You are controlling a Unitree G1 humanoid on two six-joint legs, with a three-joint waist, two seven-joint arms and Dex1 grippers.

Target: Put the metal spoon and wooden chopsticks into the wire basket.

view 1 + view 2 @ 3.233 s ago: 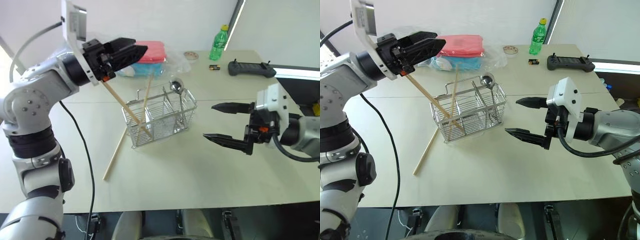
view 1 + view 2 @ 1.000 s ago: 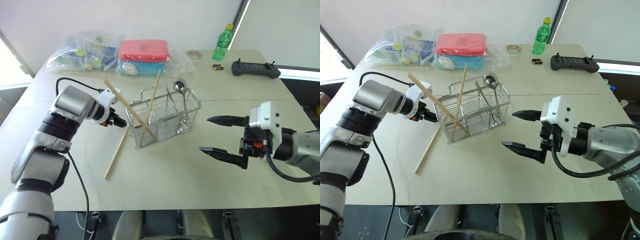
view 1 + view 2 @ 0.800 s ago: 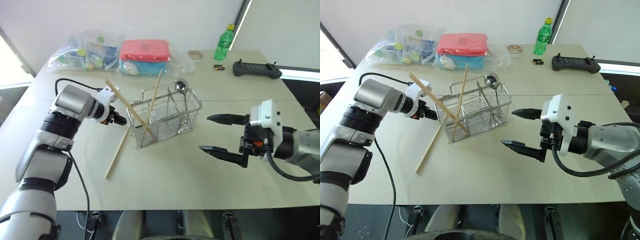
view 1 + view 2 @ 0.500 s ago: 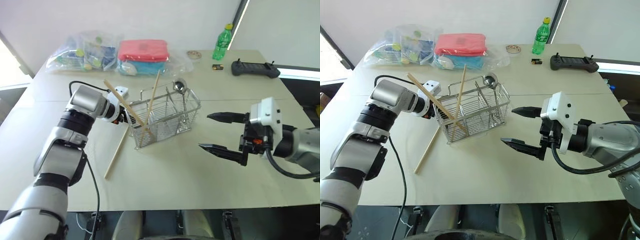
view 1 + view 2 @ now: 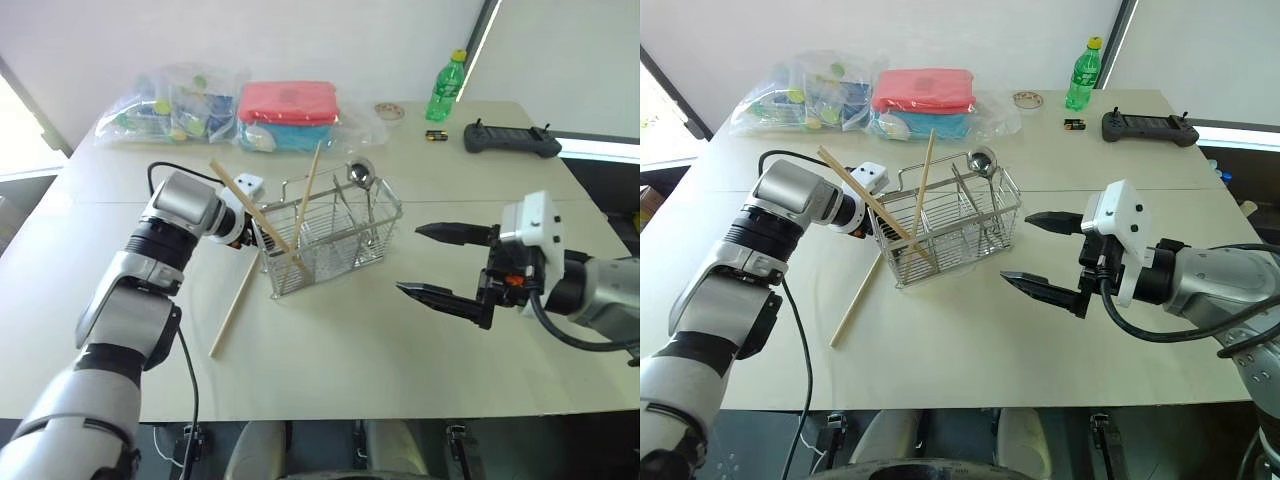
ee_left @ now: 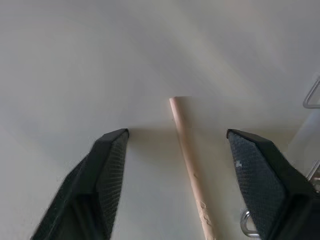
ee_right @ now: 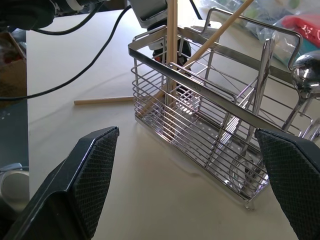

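The two head views look forward and down over the table (image 5: 330, 380), sharing the wire basket (image 5: 330, 240) at mid-distance. The left wrist view looks close down at the tabletop and one chopstick (image 6: 192, 170), perhaps the one lying beside the basket. The right wrist view faces the basket from nearby.

Between the right gripper's (image 7: 187, 170) 2 black fingers (image 7: 92, 172), spread wide apart, stands the wire basket (image 7: 210, 135) on the pale table (image 7: 125, 190). 2 wooden chopsticks (image 7: 171, 50) lean inside its far compartment. The metal spoon (image 7: 306, 75) stands in the end nearer the other finger. A 3rd chopstick (image 7: 105, 100) lies flat beyond the basket, near a black cable (image 7: 75, 75).
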